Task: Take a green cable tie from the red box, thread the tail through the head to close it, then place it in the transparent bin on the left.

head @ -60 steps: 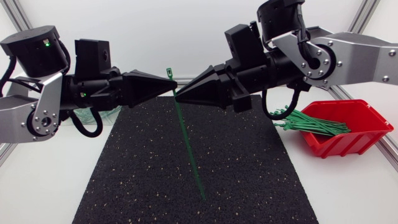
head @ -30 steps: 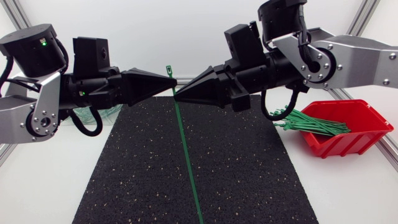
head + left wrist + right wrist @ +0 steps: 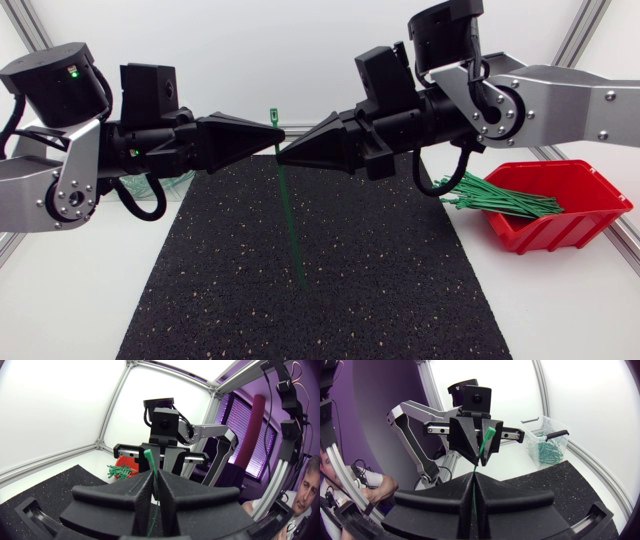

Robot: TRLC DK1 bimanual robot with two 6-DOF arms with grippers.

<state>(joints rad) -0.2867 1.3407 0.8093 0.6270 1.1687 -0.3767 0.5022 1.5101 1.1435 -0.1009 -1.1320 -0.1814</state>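
A green cable tie (image 3: 291, 222) hangs over the black mat, its head (image 3: 272, 116) up and its tail pointing down, clear of the mat. My left gripper (image 3: 279, 134) is shut on the strap just under the head. My right gripper (image 3: 283, 155) faces it tip to tip and is shut on the strap slightly lower. In the left wrist view the tie's head (image 3: 149, 455) pokes up above the closed fingers (image 3: 137, 487). From the right wrist view the head (image 3: 489, 433) shows ahead of my own shut gripper (image 3: 472, 477), against the left gripper.
The red box (image 3: 548, 234) with several green ties (image 3: 500, 198) sits at the right edge of the mat (image 3: 300, 310). The transparent bin (image 3: 547, 440), holding closed ties, stands at the far left behind my left arm.
The right gripper has shut onto the strap. The hanging tail has swung and now ends higher and further left over the mat. The left gripper has stayed in place.
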